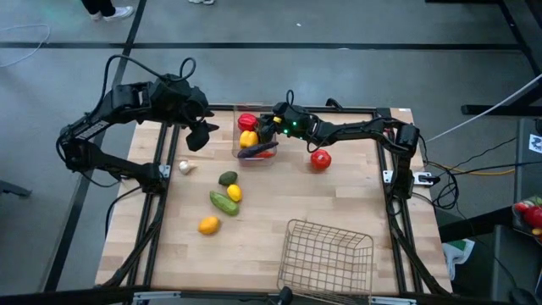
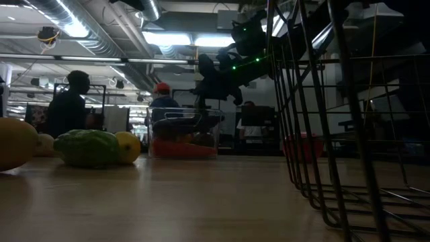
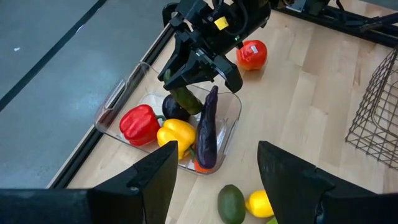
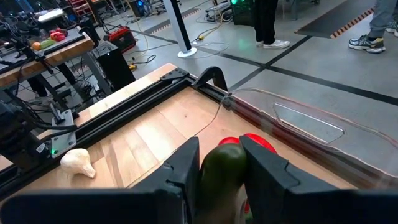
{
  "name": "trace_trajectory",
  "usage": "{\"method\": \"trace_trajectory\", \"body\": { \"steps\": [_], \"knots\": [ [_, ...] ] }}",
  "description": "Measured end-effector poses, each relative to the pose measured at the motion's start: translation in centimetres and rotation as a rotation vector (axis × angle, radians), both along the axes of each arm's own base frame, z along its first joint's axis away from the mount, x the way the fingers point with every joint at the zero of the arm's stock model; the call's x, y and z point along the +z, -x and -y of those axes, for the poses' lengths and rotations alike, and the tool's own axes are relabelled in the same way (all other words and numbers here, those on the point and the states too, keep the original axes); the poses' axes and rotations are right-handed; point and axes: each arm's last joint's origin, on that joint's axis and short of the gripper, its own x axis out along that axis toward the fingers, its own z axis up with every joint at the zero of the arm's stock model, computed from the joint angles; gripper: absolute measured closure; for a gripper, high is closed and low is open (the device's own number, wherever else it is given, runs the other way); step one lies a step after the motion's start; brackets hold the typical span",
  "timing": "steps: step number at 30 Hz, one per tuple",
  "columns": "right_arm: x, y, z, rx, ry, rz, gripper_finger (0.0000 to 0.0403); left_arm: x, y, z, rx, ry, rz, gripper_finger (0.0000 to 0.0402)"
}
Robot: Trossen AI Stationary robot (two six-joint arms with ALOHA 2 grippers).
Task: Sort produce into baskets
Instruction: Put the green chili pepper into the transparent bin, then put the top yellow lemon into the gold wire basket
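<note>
high view: tomato (image 1: pixel 320 158) beside clear bin (image 1: pixel 236 146)

Produce, two baskets and two arms lying spread over the table (image 1: pixel 339 203).

The plastic bin (image 1: pixel 254 135) is sitting at the far middle of the table, with two peppers (image 1: pixel 247 122) and an eggplant (image 1: pixel 257 151) lying in it. The right gripper (image 1: pixel 269 127) is hanging over the bin, gripping a cucumber-like piece (image 3: pixel 185 99). A tomato (image 1: pixel 320 158) is lying just right of the bin. The left gripper (image 1: pixel 201 135) is hovering left of the bin, above the table edge. A garlic bulb (image 1: pixel 185 167) is resting near the left edge. An avocado (image 1: pixel 228 178), a lemon (image 1: pixel 235 193), a cucumber (image 1: pixel 223 203) and an orange fruit (image 1: pixel 208 224) are lying in front of the bin. The wire basket (image 1: pixel 326 258) is standing at the near right.
</note>
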Motion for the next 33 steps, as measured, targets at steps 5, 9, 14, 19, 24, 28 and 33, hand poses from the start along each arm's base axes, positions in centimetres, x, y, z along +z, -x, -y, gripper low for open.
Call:
{"method": "trace_trajectory", "body": {
  "steps": [5,9,14,19,24,28,33],
  "knots": [
    [0.00,-0.01,-0.02,-0.005,-0.017,0.009,0.0297,0.00,0.00,0.00,0.000,0.000,0.000,0.0185],
    [0.00,-0.01,-0.02,-0.008,-0.028,0.015,0.0297,0.00,0.00,0.00,0.000,0.000,0.000,0.0185],
    [0.02,0.00,-0.02,-0.008,-0.028,0.015,0.0297,0.00,0.00,0.00,0.000,0.000,0.000,0.0185],
    [0.05,0.01,-0.02,-0.008,-0.028,0.016,0.0297,0.00,0.00,0.00,0.000,0.000,0.000,0.0185],
    [0.05,0.01,-0.02,-0.007,-0.028,0.016,0.0278,-0.01,0.00,0.00,0.000,0.000,0.000,0.0185],
    [0.05,0.01,-0.02,-0.007,-0.028,0.016,0.0233,-0.01,0.00,0.00,0.000,0.000,0.000,0.0185],
    [0.05,0.00,-0.02,-0.007,-0.028,0.016,0.0174,-0.01,0.00,0.00,0.004,0.004,0.001,0.0185]
  ]
}}
